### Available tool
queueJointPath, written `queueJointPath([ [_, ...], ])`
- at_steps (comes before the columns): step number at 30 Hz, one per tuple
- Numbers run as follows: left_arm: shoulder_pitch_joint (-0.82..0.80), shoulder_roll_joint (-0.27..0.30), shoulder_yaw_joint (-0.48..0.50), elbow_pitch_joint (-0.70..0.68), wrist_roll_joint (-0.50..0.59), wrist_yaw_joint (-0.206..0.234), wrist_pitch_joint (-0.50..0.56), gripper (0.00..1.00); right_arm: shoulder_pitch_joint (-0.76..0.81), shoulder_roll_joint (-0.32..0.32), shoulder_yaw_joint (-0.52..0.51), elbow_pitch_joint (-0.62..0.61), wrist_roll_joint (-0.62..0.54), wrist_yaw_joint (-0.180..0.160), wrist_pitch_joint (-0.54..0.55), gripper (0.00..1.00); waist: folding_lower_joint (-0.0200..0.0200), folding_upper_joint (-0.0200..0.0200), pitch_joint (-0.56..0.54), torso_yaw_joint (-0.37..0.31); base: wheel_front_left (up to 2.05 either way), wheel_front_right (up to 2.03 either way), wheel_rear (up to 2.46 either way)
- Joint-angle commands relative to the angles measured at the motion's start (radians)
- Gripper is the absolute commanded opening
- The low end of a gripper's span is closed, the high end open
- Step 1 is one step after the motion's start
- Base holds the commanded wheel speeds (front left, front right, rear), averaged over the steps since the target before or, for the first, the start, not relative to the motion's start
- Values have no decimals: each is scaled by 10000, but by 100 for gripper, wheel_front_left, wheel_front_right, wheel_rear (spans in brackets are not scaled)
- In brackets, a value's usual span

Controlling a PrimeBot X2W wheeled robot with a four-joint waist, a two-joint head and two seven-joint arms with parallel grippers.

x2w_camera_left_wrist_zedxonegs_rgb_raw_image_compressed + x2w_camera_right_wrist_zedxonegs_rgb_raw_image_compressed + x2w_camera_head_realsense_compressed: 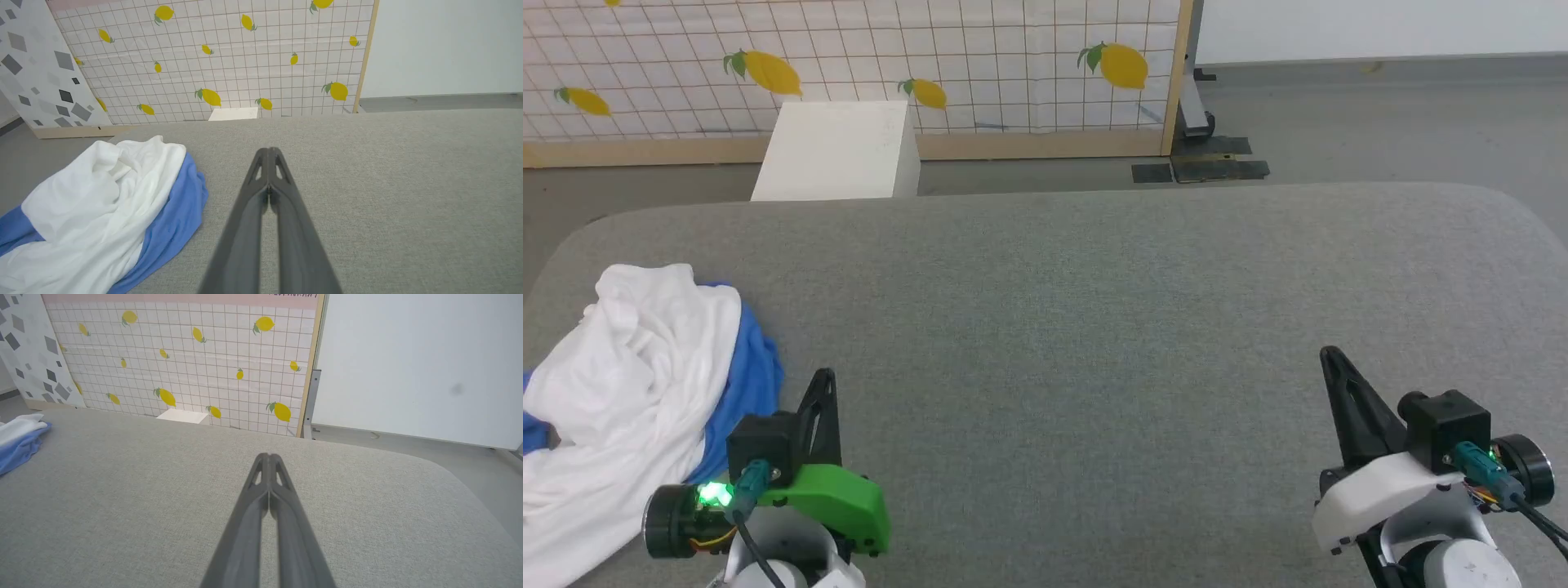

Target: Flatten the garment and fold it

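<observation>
Grey fabric tabletop (1094, 310), and the garment (629, 384) is dumped in a crumpled heap at its left edge, running out of the head view at the left and bottom. The heap's long axis goes roughly near-to-far along that edge, with the white bulk on top and blue cloth peeking out along the right side. It's too bunched up to tell which end is the neck.

The left gripper (823, 380) sits just right of the blue edge, not touching it, fingers pressed together and holding nothing. The right gripper (1331, 355) is well apart on the other side over bare tabletop, also closed up and empty.

Past the far edge there's a white box (837, 151) on the floor (1380, 122), a lemon-print panel (931, 49) behind it, and a speckled panel (36, 69) further left.
</observation>
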Motion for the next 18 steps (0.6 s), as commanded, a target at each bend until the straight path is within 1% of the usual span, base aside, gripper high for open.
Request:
queueJointPath([
  [1,116,-38,34,-26,129,-9,14,0,119,7,-7,-53,-64,-15,1,0,0,0,0,0,0,0,0],
  [18,116,-38,34,-26,129,-9,14,0,119,7,-7,-53,-64,-15,1,0,0,0,0,0,0,0,0],
])
